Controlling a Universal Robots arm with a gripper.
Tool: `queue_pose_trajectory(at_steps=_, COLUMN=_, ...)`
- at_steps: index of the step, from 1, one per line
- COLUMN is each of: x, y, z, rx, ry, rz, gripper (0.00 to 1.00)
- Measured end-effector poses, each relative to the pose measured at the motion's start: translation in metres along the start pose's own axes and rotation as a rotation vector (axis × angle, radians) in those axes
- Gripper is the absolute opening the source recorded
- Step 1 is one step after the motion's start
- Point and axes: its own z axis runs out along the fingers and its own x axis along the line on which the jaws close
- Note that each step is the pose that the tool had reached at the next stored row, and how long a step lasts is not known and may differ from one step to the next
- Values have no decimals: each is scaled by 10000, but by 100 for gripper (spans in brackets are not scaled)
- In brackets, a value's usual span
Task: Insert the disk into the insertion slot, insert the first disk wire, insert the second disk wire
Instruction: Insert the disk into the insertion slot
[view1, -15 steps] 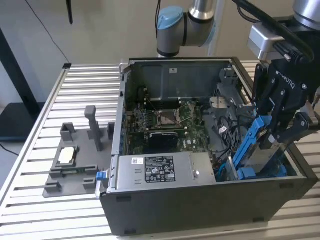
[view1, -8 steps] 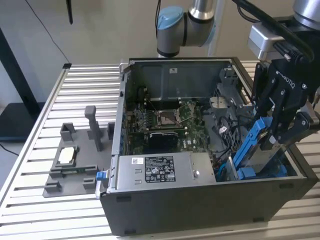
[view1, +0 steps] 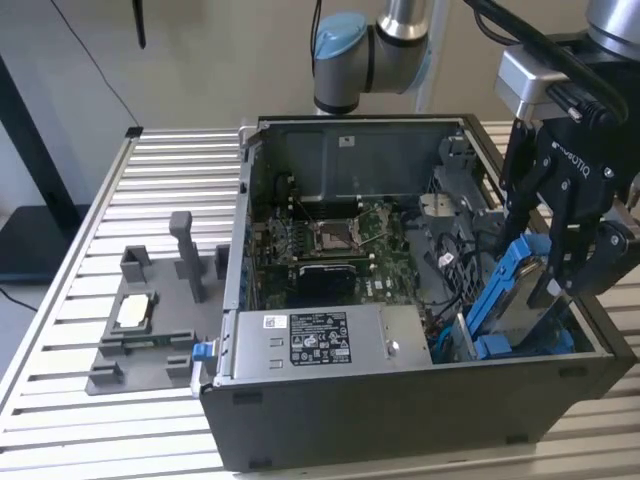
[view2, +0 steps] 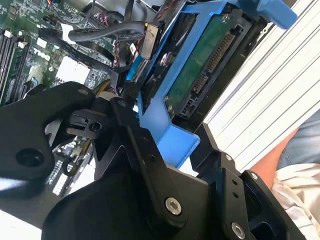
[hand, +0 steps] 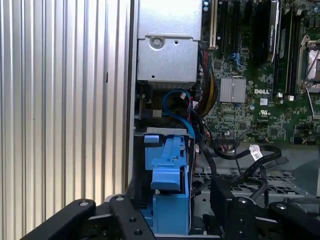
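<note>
Exterior view, from its left to its right. A worktop (view1: 170, 160) of ribbed, pale aluminium slats carries a matt grey moulded fixture (view1: 140, 345) with upright posts; a square, metal-capped chip (view1: 133, 312) lies flat in it. Beside it stands an open computer case (view1: 400, 410) of dark grey sheet metal. Along the near wall sits a boxy grey power supply (view1: 320, 338) with a white label. Behind it lies the green motherboard (view1: 385, 260) with its square processor socket (view1: 333, 237).

At the case's right end the disk (view1: 525, 300), a flat silvery slab in a glossy blue plastic frame, stands steeply tilted. Its lower edge is down at the insertion slot (view1: 572, 325) and its upper edge is raised. The black, link-armed gripper (view1: 545, 265) reaches down from above, its jaws closed on the disk's upper part. In both wrist views the blue frame sits between the jaws. In the first wrist view, round black cables (hand: 250, 155) and a thin blue cable (hand: 175, 107) loop just beside the frame.
</note>
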Motion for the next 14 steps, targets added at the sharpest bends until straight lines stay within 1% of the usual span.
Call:
queue_pose_trajectory(at_steps=2, x=0, y=0, z=0, rx=0, ry=0, rz=0, gripper=65)
queue_pose_trajectory(at_steps=6, x=0, y=0, z=0, rx=2, ry=0, rz=-1, gripper=40)
queue_pose_trajectory(at_steps=7, x=-1, y=0, z=1, rx=2, ry=-5, rz=-1, gripper=40)
queue_pose_trajectory(at_steps=8, x=-1, y=-1, z=0, rx=3, ry=-3, rz=-2, gripper=34)
queue_pose_trajectory(at_steps=14, x=0, y=0, z=-1, rx=4, ry=4, rz=0, gripper=33)
